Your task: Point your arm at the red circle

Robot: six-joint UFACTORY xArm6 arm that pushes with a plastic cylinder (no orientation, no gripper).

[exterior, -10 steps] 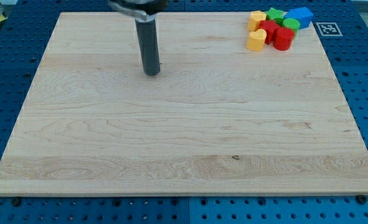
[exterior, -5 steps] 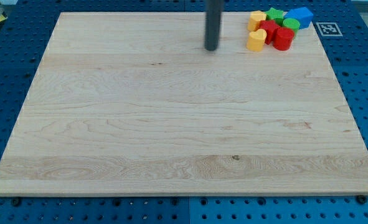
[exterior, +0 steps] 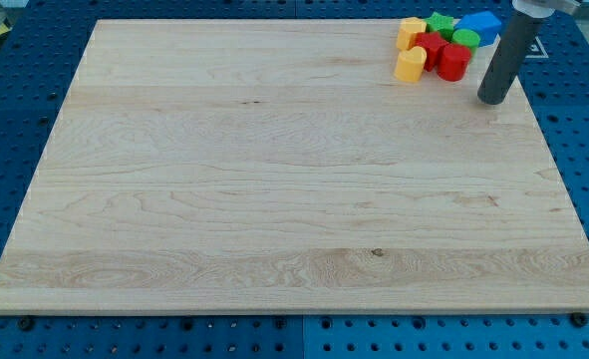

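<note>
The red circle (exterior: pixel 453 62), a short red cylinder, stands at the lower right of a tight cluster of blocks near the board's top right corner. My tip (exterior: pixel 491 100) rests on the wooden board (exterior: pixel 274 199), just to the right of and slightly below the red circle, with a small gap between them. The dark rod rises from it toward the view's top right.
The cluster also holds a second red block (exterior: pixel 431 45), two yellow blocks (exterior: pixel 410 65) (exterior: pixel 410 30), two green blocks (exterior: pixel 440 24) (exterior: pixel 465 39) and a blue block (exterior: pixel 482 26). A black and white marker tag sits off the board's top right corner.
My tip has moved from the board's upper left middle across to the right, past the cluster, and now sits right of the red circle. The blocks have not moved.
</note>
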